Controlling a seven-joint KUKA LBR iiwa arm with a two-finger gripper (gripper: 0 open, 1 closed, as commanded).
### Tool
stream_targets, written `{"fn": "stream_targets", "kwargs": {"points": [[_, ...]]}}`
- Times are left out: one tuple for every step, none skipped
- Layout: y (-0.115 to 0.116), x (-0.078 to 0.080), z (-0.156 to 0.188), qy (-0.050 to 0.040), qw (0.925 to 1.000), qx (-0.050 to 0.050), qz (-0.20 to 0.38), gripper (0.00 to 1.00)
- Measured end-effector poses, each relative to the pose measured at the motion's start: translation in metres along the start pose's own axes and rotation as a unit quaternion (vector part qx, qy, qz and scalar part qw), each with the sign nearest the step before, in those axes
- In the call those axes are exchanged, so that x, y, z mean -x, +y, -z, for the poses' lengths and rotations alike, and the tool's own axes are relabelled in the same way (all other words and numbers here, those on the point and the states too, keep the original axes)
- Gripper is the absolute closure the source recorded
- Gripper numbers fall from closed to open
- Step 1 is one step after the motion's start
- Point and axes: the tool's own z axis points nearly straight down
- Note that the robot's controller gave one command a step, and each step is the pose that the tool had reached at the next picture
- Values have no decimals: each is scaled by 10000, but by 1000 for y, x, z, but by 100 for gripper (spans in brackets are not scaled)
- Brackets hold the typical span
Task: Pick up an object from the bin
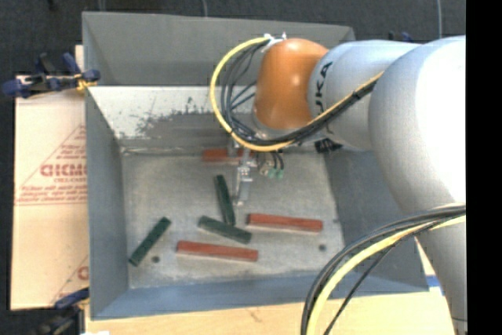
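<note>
My gripper hangs below the orange wrist cover, over the middle of the bin floor. Just left of it lies a dark green bar, pointing front to back. A second dark green bar lies slanted at the first one's near end. To the gripper's front right lies a red-brown bar. Another red-brown bar lies by the back wall, its right end hidden by the gripper.
A longer red-brown bar lies near the front wall. A dark green bar lies slanted in the front left corner. The arm and its cables cover the bin's right side.
</note>
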Motion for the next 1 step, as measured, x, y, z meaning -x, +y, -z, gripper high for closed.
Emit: {"fn": "stream_targets", "kwargs": {"points": [[0, 0, 0, 0, 10000, -1, 1, 0]]}}
